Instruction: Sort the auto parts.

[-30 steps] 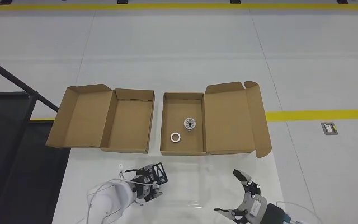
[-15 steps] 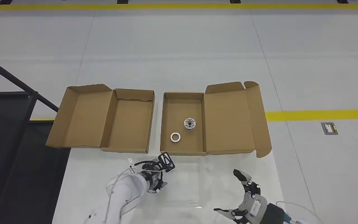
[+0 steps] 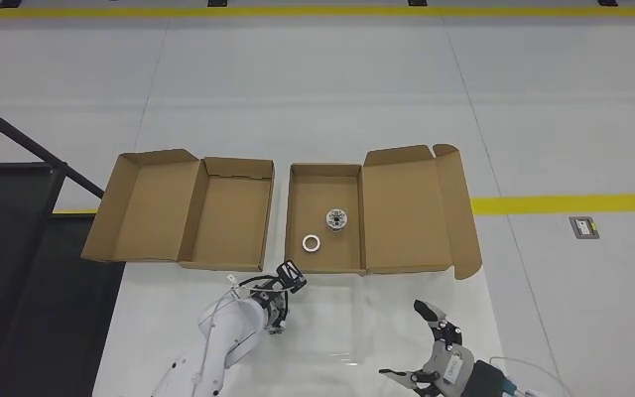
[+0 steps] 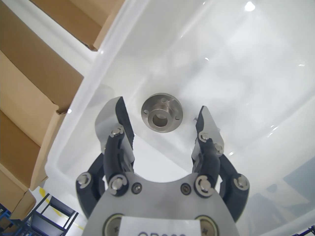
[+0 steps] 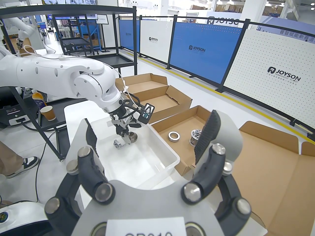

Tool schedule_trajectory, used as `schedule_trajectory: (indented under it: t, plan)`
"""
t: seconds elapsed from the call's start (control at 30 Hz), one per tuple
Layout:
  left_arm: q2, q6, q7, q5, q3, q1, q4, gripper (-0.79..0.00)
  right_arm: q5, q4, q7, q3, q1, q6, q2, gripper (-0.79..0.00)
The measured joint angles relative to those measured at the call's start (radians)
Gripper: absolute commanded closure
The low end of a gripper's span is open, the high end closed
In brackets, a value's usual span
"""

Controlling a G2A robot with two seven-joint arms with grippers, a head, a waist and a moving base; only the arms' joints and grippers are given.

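A flanged metal hub (image 4: 162, 116) lies on the floor of a white tray (image 5: 172, 159). My left gripper (image 4: 161, 106) hangs open just above it, one finger on either side and neither touching; the same gripper (image 5: 126, 133) is seen reaching down into the tray over the hub (image 5: 133, 136). A smaller metal piece (image 5: 117, 144) lies beside it. The right-hand cardboard box (image 3: 300, 198) holds a metal ring (image 3: 312, 242) and a toothed part (image 3: 337, 218). The left-hand box (image 3: 233, 213) has nothing in it. My right gripper (image 3: 402, 339) stands open at the table's near edge, holding nothing.
Both boxes have their lids folded flat outward, to the left (image 3: 139, 208) and to the right (image 3: 402, 208). A black cart (image 5: 29, 114) with a paper cup (image 5: 48, 112) stands off the table's left side. Blue and white partition panels (image 5: 204, 47) stand behind.
My left arm has moved forward and to the right, toward the boxes, and now sits over the tray's far left corner. The right arm has stayed where it was.
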Motion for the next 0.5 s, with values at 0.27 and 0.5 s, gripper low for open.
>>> schedule_trajectory:
  t: [0.27, 0.5]
  plan:
    - [-0.007, 0.013, -0.028, -0.001, 0.015, -0.017, 0.025, -0.348, 0.0, 0.0, 0.0, 0.0, 0.0, 0.0, 0.0, -0.785]
    - [-0.012, 0.023, -0.046, -0.001, 0.02, -0.027, 0.038, -0.246, 0.0, 0.0, 0.0, 0.0, 0.0, 0.0, 0.0, -0.785]
